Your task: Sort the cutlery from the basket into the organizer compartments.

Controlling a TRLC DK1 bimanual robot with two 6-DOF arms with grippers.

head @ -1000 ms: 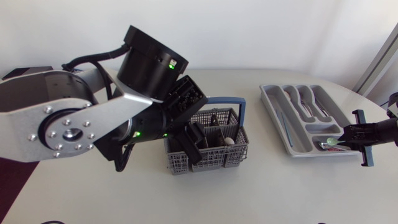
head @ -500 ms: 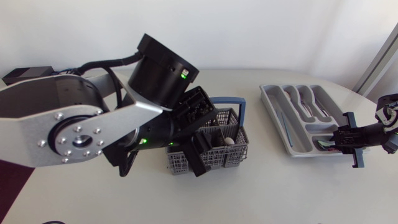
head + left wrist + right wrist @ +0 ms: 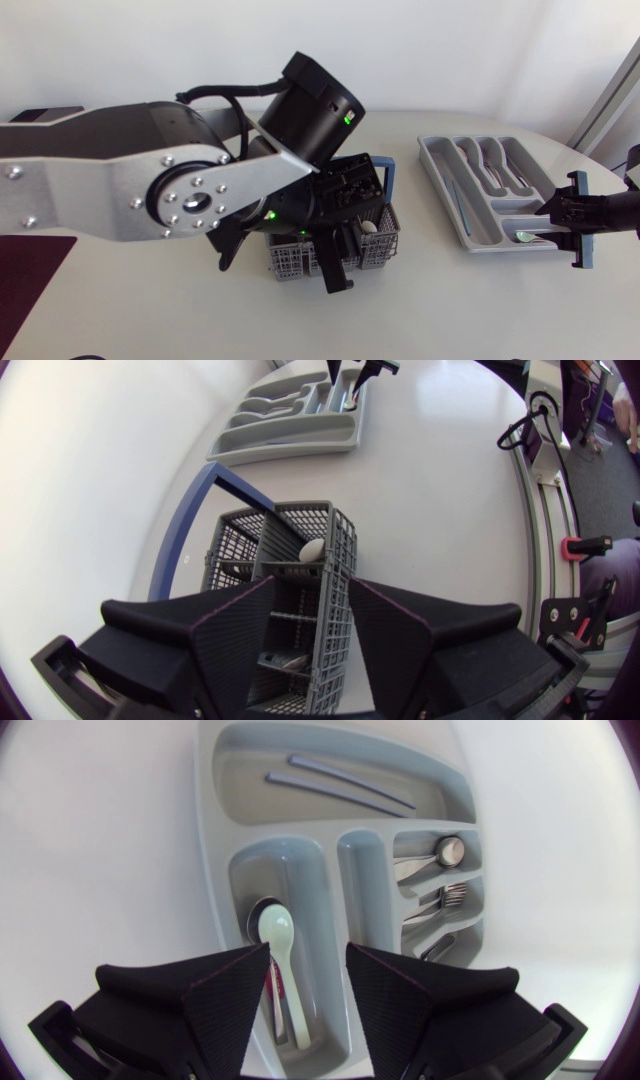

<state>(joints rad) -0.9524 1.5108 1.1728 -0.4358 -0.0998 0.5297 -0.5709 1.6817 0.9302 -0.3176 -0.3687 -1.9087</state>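
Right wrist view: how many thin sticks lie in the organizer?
2: one thin stick and a second beside it, lengthwise in the long compartment of the organizer, farthest from the right gripper. None looks hidden.

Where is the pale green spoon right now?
The pale green spoon lies inside the organizer at the table's right side. In the right wrist view it is in the compartment nearest the open right gripper, just ahead of its fingers.
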